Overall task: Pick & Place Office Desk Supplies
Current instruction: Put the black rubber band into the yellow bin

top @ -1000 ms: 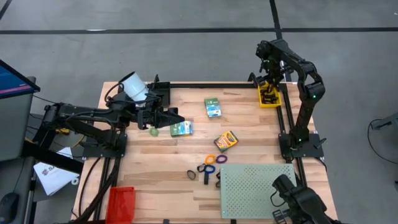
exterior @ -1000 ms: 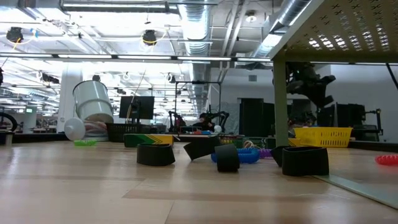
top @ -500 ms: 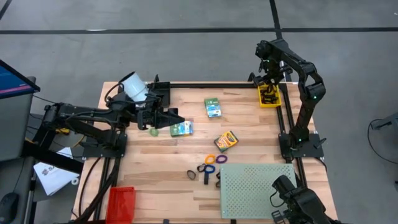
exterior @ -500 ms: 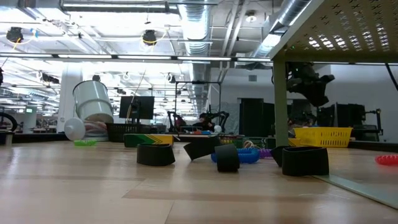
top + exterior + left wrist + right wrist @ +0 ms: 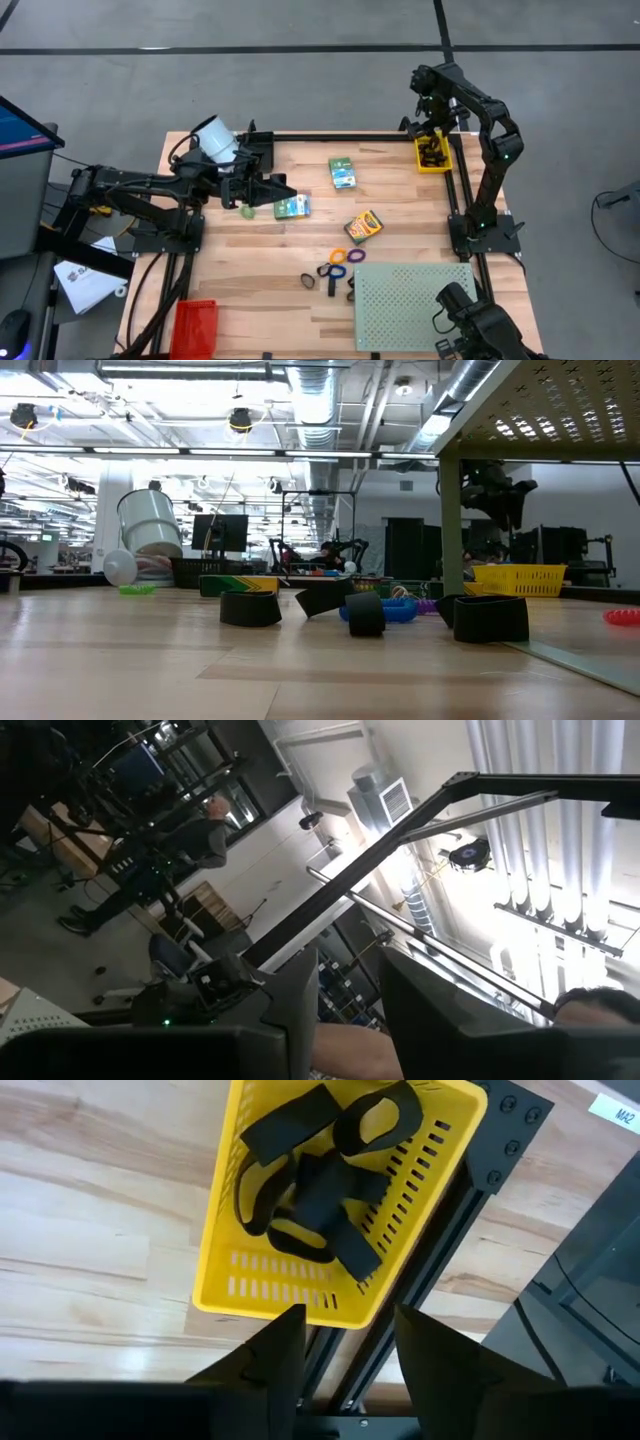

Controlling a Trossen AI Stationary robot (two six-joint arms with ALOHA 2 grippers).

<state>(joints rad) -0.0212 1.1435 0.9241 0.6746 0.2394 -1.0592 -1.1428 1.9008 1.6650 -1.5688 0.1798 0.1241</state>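
Several supplies lie on the wooden table: two green boxes (image 5: 343, 172) (image 5: 292, 207), a yellow-orange crayon box (image 5: 363, 226), orange (image 5: 339, 256), purple (image 5: 356, 255) and blue (image 5: 330, 270) rings, a green ring (image 5: 247, 210), and black strap loops. More black strap loops lie in the yellow basket (image 5: 225, 1270) at the far right corner. My right gripper (image 5: 345, 1315) hovers open above that basket (image 5: 432, 158), holding nothing. My left gripper (image 5: 285, 190) is partly open and stays high above the table.
A white cylinder (image 5: 212, 135) lies tipped at the far left corner. The pale green perforated board (image 5: 415, 305) covers the near right part of the table. A red bin (image 5: 195, 325) sits at the near left corner. Bare wood lies between the boxes and the near left.
My right gripper has shifted slightly above the yellow basket. The left arm and the things on the table have stayed where they were.
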